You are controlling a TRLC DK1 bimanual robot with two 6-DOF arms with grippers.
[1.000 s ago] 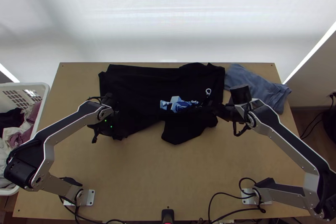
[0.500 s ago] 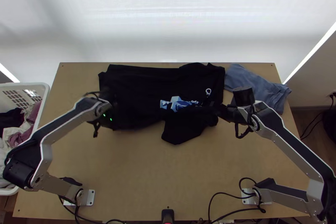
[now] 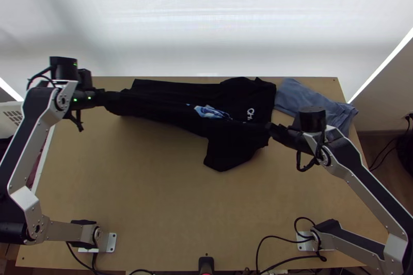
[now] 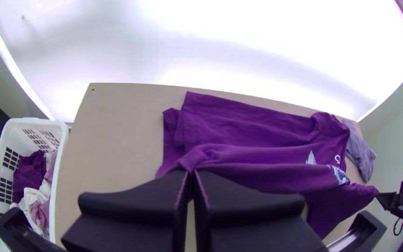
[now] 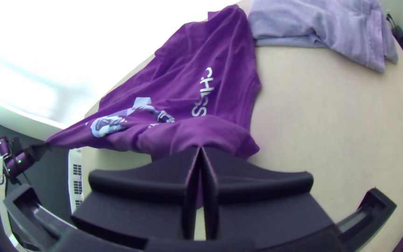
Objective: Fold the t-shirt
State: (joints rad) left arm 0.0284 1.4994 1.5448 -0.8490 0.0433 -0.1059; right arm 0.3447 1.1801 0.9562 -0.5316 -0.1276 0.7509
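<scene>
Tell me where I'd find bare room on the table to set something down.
Widest: the bare tabletop between the t-shirt and the near edge. A smaller patch lies between the t-shirt and white basket, partly under the left arm. The far side is crowded: the t-shirt stretches between left gripper and right gripper, beside the grey-blue cloth.

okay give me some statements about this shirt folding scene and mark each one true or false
1. The left gripper and right gripper both have their jaws shut on the t-shirt. True.
2. The whole t-shirt lies flat. False: a side is stretched between the grippers.
3. A blue-grey garment lies on the table. True.
4. Only plain fabric shows on the t-shirt. False: some blue print shows.
5. The laundry basket holds clothes. True.
</scene>
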